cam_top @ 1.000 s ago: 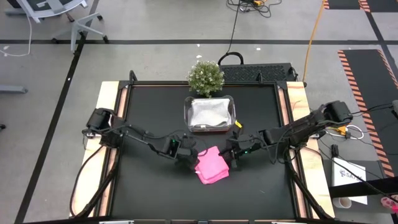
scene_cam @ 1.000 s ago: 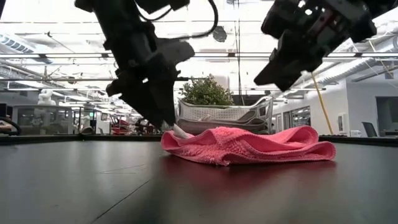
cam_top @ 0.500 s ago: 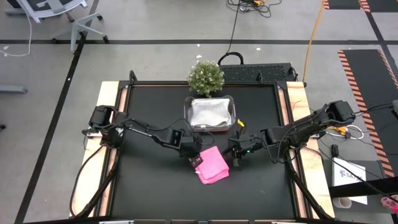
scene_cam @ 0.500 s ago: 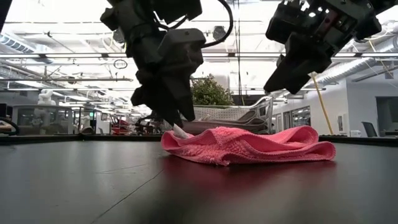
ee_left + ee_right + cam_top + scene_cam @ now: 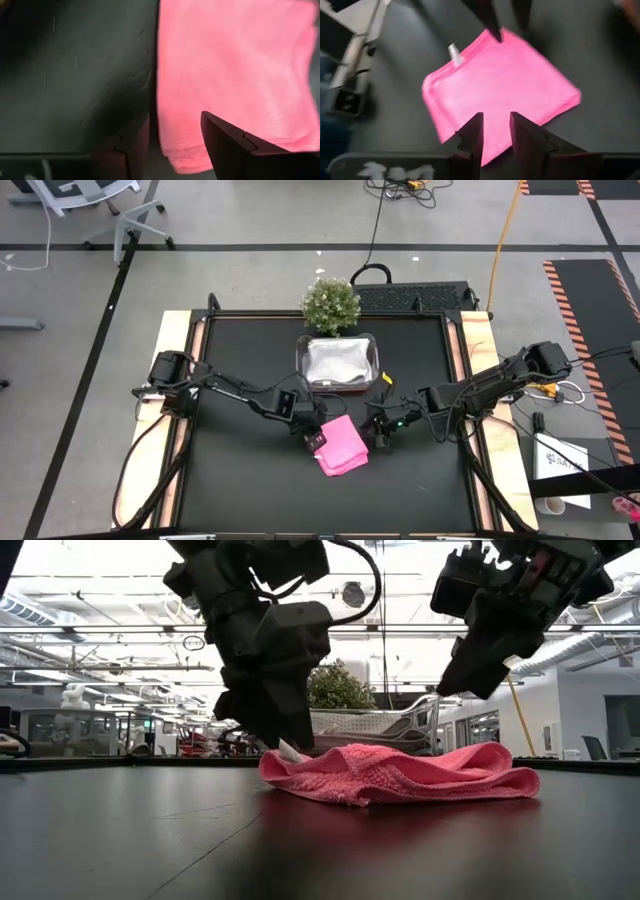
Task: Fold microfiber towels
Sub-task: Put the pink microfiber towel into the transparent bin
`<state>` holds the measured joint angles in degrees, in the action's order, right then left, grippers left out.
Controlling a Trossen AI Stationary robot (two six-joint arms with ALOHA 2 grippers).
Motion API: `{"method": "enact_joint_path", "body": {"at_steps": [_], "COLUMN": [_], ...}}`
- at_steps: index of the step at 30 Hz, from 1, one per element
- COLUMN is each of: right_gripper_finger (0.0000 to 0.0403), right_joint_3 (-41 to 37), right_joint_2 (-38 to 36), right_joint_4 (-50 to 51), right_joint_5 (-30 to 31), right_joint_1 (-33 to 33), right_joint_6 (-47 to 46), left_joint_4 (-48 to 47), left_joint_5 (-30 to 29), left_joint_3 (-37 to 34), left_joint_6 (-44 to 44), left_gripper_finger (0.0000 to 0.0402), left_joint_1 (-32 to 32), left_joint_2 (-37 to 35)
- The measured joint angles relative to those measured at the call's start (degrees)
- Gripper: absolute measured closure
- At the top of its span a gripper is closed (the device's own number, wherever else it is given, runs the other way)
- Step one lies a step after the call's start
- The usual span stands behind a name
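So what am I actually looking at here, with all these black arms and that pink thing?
It is one table seen by four cameras: one overhead, one at table level, and one on each arm's wrist. Two dark robot arms reach in from the sides. On the black table lies a pink towel, already folded over on itself. Behind it stand a clear tub with grey cloth inside and a small plant. The left gripper hangs open, low at the towel's edge. The right gripper hovers above the other side, fingers apart. Neither one holds anything.
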<state>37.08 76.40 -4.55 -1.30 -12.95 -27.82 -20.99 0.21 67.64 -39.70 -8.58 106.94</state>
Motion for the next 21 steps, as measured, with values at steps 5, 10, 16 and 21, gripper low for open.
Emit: {"method": "enact_joint_path", "body": {"at_steps": [5,10,16,21], "right_gripper_finger": [0.0310,0.0310,0.0322,0.0327], "right_joint_3": [0.00,0.01,0.05,0.05], "right_joint_2": [0.00,-0.02,0.97,4.71], "right_joint_4": [0.93,0.35,-0.62,-1.23], "right_joint_5": [-7.43,-12.77,-15.39,-15.27], "right_joint_1": [-0.19,-0.80,-5.32,-8.89], "right_joint_6": [-5.24,-13.43,-16.07,-16.29], "left_joint_4": [2.31,3.29,3.06,4.00], "left_joint_5": [0.53,4.20,4.99,8.90], "left_joint_3": [0.06,0.23,0.24,0.07], "left_joint_6": [-1.93,-5.89,-13.11,-25.65], "left_gripper_finger": [0.0220,0.0220,0.0220,0.0220], "left_joint_1": [-0.02,-0.83,-3.02,-3.52], "left_joint_2": [2.78,5.88,6.64,5.33]}}
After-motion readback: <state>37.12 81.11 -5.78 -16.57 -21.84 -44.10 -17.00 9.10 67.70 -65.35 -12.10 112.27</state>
